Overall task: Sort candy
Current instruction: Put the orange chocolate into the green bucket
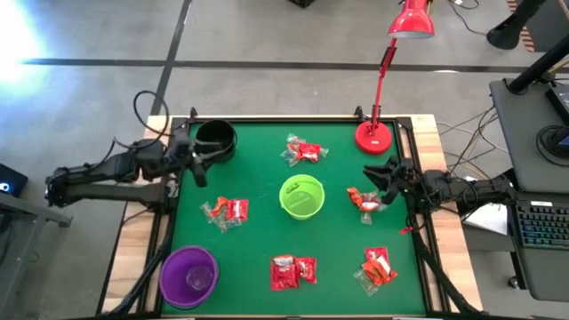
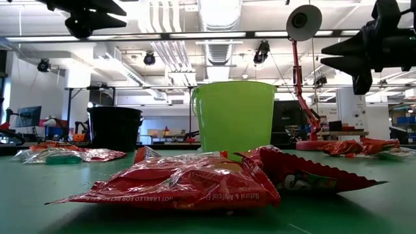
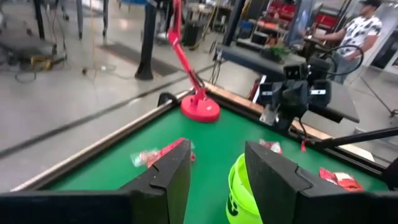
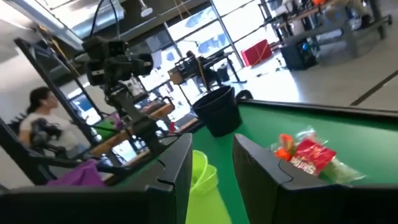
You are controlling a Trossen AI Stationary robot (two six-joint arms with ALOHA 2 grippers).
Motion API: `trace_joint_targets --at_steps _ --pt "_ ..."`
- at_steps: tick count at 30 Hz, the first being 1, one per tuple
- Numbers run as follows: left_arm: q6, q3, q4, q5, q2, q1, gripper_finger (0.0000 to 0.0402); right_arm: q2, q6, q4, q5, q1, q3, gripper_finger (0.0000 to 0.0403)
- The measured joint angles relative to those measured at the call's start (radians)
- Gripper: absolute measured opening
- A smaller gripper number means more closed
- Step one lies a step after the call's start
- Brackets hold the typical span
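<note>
Candy lies in several small heaps on the green mat: at the far middle, left of centre, at the right, and two near the front edge. A lime-green bowl stands at the centre, a black bowl at the far left and a purple bowl at the near left. My left gripper hangs open above the mat's left edge, beside the black bowl. My right gripper stands open at the right edge, close to the right heap. Neither has anything between its fingers.
A red desk lamp stands on its round base at the mat's far right corner, its arm reaching past the far edge. Wooden table borders flank the mat. People show in the room beyond the table.
</note>
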Motion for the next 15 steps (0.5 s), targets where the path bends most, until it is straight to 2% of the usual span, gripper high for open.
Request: trace_joint_targets --at_steps 9,15 --pt "-0.01 0.055 -0.011 0.0 0.089 0.0 0.0169 0.0 0.014 0.001 -0.014 0.0 0.0 0.0177" --pt "-0.012 0.096 -0.027 0.001 0.115 0.0 0.0167 0.0 0.026 0.092 -0.004 0.0 0.0 0.0191"
